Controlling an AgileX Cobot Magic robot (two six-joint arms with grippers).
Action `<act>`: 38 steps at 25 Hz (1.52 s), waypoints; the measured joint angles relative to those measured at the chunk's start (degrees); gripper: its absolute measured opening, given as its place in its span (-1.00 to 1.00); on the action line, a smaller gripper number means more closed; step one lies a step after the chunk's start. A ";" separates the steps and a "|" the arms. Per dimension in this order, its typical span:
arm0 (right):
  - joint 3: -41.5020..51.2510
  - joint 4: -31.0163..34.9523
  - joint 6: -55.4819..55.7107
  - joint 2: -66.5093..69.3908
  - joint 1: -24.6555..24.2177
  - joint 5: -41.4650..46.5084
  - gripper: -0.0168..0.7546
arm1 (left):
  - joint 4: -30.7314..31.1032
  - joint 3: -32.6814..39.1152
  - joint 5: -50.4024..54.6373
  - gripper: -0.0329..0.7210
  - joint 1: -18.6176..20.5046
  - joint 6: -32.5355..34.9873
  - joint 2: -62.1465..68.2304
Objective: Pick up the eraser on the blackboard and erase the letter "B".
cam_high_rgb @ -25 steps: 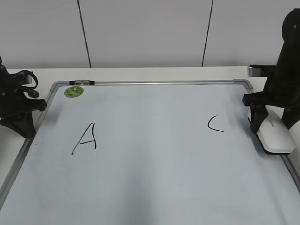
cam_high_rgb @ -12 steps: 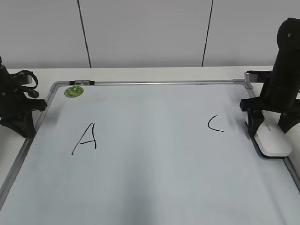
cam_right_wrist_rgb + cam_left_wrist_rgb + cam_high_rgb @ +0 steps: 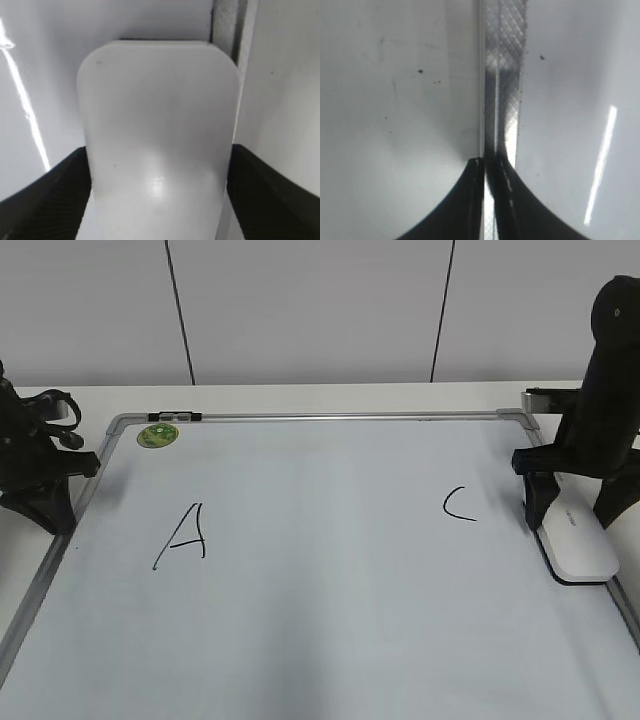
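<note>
Eraser (image 3: 578, 542) between right end effector (image 3: 572, 508) fingers

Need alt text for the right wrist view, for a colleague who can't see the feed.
Right pincer straddles the white eraser, one dark finger at each long side, contact not discernible. The eraser lies on the pale blackboard, partly over its grey frame strip.

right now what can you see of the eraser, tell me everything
The eraser is a flat white block with rounded corners, smooth and glossy like plastic, with a dark layer along its lower edge. It lies flat at the right edge of the blackboard, partly over the grey frame, right of the letter C. The right gripper straddles its middle, a black finger against each long side. It looks clean and undamaged.
</note>
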 joint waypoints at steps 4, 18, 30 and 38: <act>-3.31 -1.49 0.00 0.00 0.00 0.63 0.68 | -0.12 0.00 0.00 -0.79 0.00 0.00 0.00; -5.65 -2.98 0.90 -1.94 0.00 1.01 0.62 | 3.43 0.00 1.61 0.26 0.00 0.00 -6.02; -1.57 -4.42 3.71 -15.60 2.43 1.36 0.49 | 3.43 1.86 4.84 0.27 0.00 0.00 -20.82; 18.31 -9.85 9.84 -35.72 9.20 -3.59 0.49 | 3.43 14.21 3.30 0.20 0.00 0.00 -35.04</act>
